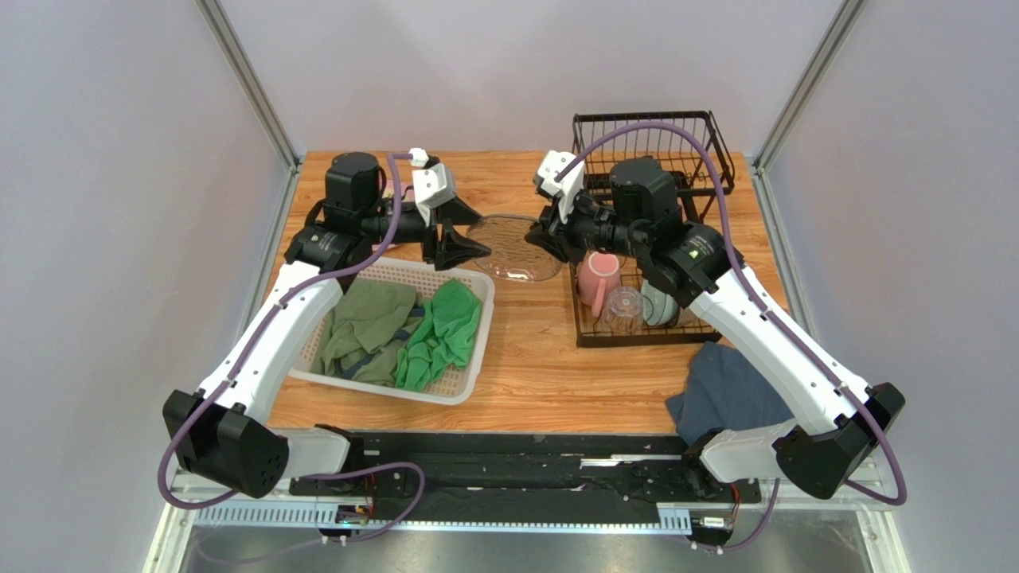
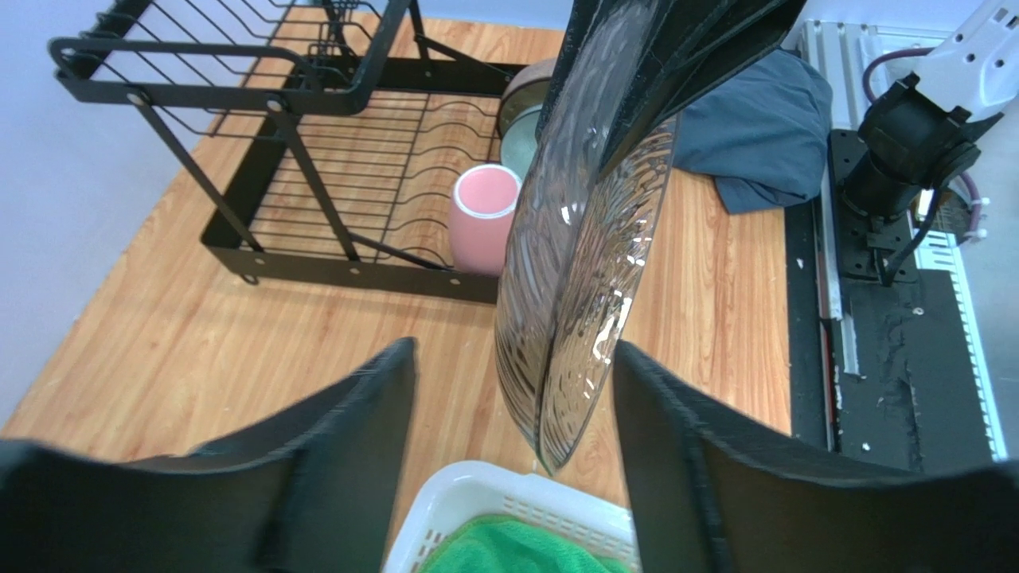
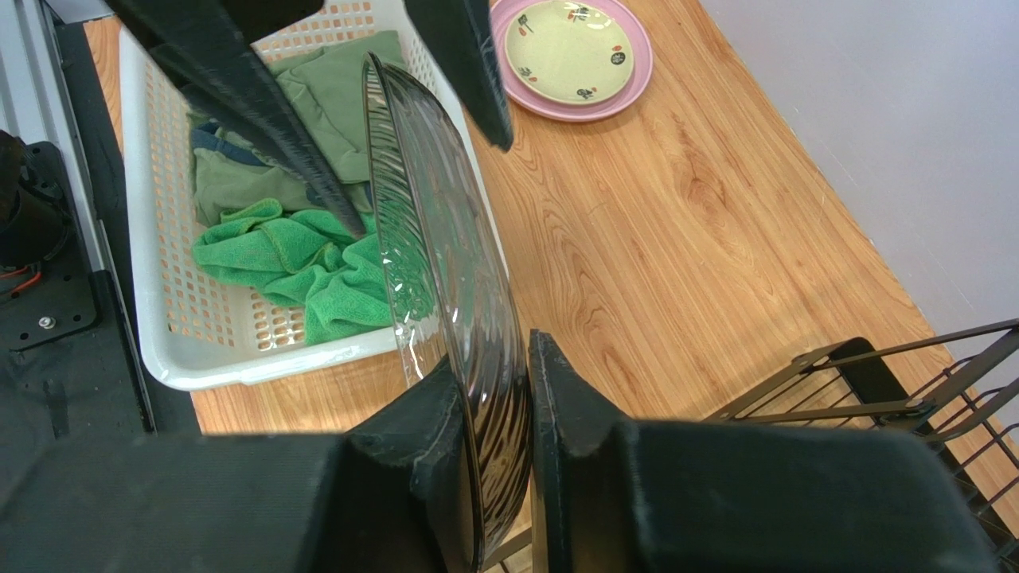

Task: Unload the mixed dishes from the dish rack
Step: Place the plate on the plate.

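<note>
Clamped on the rim of the grey plate (image 1: 512,248), my right claw (image 1: 544,235) holds it above the table (image 1: 538,370), between the white basket (image 1: 467,388) and the dish rack (image 1: 652,119), seen from above. My left claw (image 1: 476,248) faces it with jaws apart at the plate's other rim. A pink mug (image 1: 598,281), a clear glass cup (image 1: 623,307) and a teal bowl (image 1: 660,305) sit in the rack's lower tray, and a blue-grey cloth (image 1: 724,388) lies just beside it.

From my left wrist, the plate (image 2: 586,239) stands on edge between my spread fingers (image 2: 359,406); I cannot tell whether either touches it. The mug (image 2: 484,215) and rack (image 2: 347,272) lie behind it, and the basket's rim (image 2: 514,496) sits below.

From my right wrist, both pads (image 3: 556,382) press the plate (image 3: 431,215). Beyond it, green cloths (image 3: 299,257) fill the basket (image 3: 156,239), and the smaller cream plate (image 3: 568,48) rests on the large pink plate (image 3: 628,86).
</note>
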`<state>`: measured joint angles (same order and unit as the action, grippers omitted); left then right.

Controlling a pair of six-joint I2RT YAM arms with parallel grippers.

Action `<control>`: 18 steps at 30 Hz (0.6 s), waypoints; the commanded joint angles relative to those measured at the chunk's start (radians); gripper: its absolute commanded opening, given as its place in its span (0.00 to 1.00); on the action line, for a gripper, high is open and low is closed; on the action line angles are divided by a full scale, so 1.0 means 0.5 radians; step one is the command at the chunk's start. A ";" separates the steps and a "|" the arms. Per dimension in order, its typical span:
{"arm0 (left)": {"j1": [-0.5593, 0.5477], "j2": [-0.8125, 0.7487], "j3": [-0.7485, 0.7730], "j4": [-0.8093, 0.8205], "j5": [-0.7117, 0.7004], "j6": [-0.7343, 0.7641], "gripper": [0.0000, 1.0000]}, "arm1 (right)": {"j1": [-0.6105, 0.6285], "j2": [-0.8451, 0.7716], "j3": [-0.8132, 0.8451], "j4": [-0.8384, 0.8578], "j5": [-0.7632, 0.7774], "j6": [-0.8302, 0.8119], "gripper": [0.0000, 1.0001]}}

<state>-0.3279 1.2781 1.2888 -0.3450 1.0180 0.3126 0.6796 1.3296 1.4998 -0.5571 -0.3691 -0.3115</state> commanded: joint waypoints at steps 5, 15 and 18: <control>-0.068 0.058 0.036 0.150 0.001 -0.058 0.17 | 0.018 -0.036 -0.060 0.087 -0.041 -0.055 0.10; -0.065 0.048 0.024 0.239 -0.259 -0.156 0.00 | 0.018 -0.107 -0.152 0.114 0.121 -0.113 0.89; -0.019 0.048 0.012 0.288 -0.407 -0.211 0.00 | 0.018 -0.159 -0.201 0.178 0.299 -0.123 1.00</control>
<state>-0.3557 1.3132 1.2884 -0.2825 0.8951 0.2466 0.6880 1.3132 1.4166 -0.5373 -0.3199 -0.3519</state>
